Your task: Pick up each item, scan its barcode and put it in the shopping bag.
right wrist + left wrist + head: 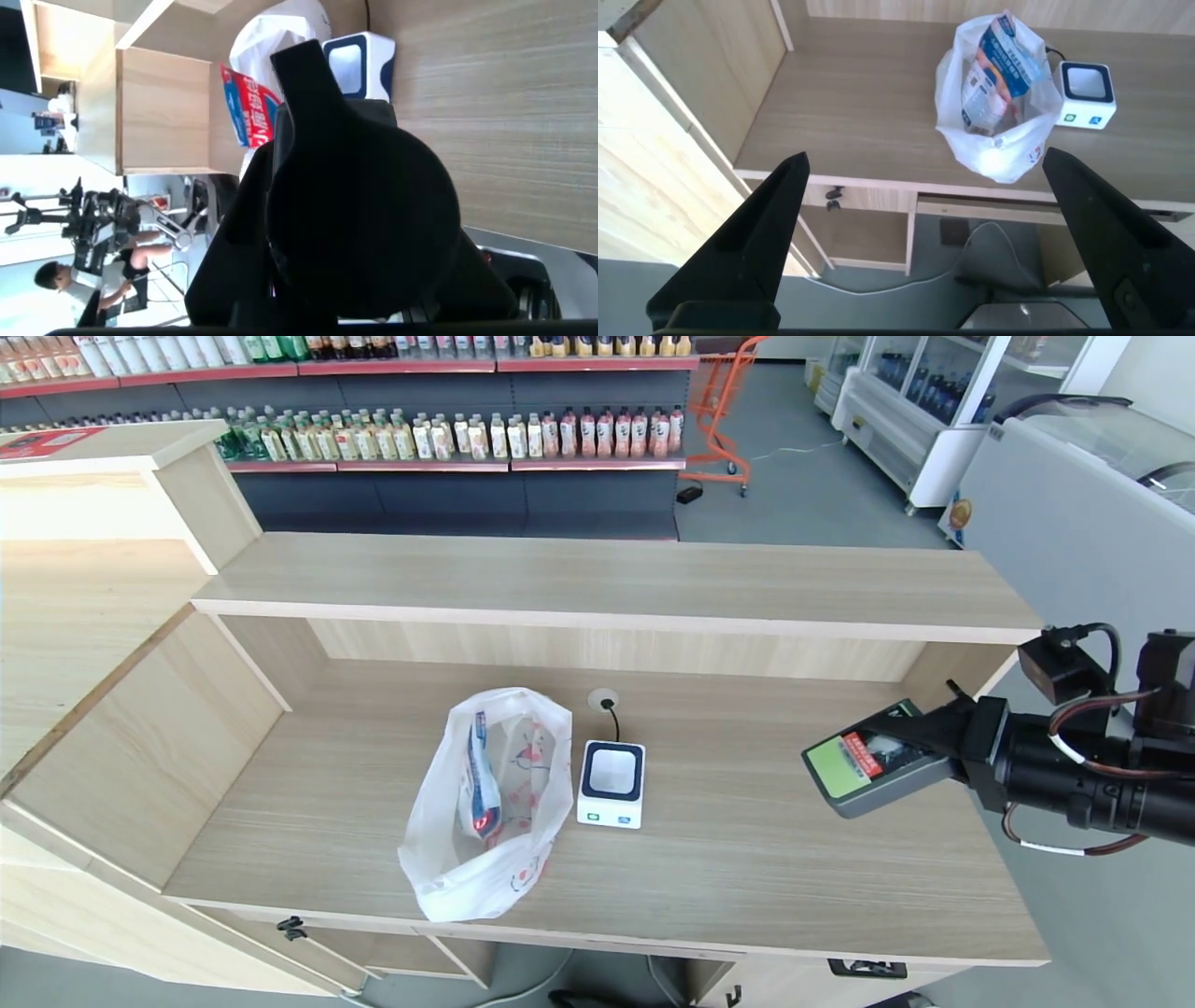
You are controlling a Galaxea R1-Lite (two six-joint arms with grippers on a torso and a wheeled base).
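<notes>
Above the right end of the counter (pixel 747 859), right gripper (pixel 934 747) grips 1 box (pixel 864 767), right of scanner (pixel 611 782). Scan likely pending: carry left, barcode toward scanner. Left gripper (pixel 924 177) wide, empty; bag (pixel 439 859) left of scanner.

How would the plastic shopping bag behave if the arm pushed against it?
Probably floppy: the thin shopping bag lies slumped and crumpled on the counter. Likely light, though the packets inside may anchor it somewhat.

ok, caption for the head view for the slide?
Right end effector holds a labelled box near the counter's right end, scanner and part-filled shopping bag at centre.
</notes>
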